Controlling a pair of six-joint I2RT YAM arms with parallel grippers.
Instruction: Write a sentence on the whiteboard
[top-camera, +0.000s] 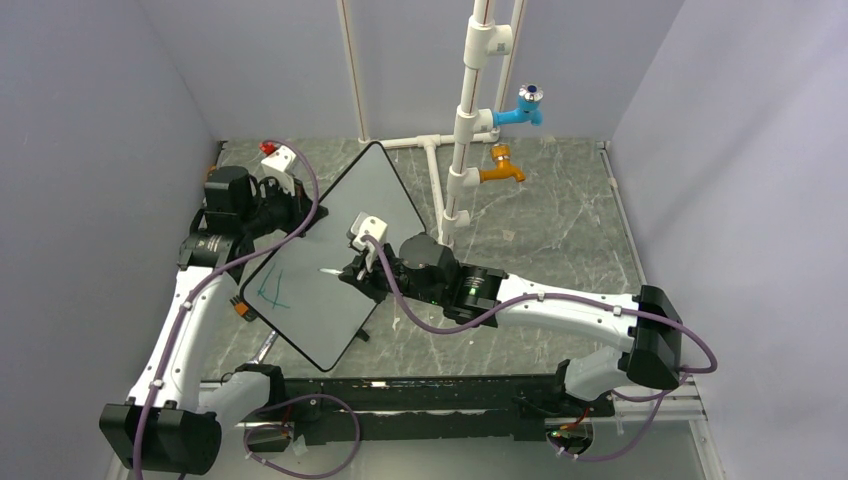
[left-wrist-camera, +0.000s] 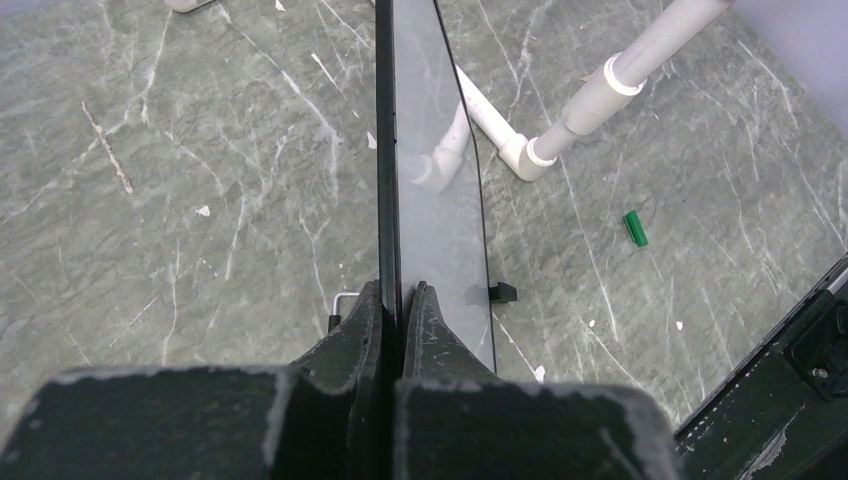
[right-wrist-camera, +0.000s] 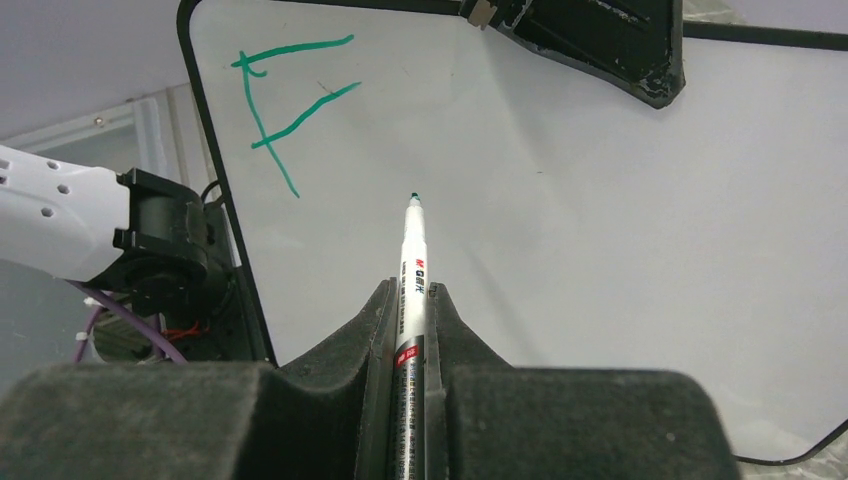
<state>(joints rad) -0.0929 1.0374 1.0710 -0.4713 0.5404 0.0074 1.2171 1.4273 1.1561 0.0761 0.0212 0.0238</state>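
The whiteboard (top-camera: 330, 240) stands tilted on its edge over the table, held up by my left gripper (top-camera: 288, 200). In the left wrist view the left gripper (left-wrist-camera: 400, 290) is shut on the whiteboard's black rim (left-wrist-camera: 386, 150). Of the sentence, only a green letter "F" (right-wrist-camera: 285, 100) shows, near the board's lower left corner (top-camera: 270, 290). My right gripper (right-wrist-camera: 412, 290) is shut on a white marker (right-wrist-camera: 414, 240). The marker's green tip points at the whiteboard (right-wrist-camera: 600, 220) just right of and below the "F". Whether the tip touches the surface I cannot tell.
A white pipe frame (top-camera: 462, 130) with a blue tap (top-camera: 528, 105) and an orange tap (top-camera: 500, 172) stands behind the board. A small green cap (left-wrist-camera: 635, 227) lies on the marbled table. Pale lavender walls close in the left, right and back.
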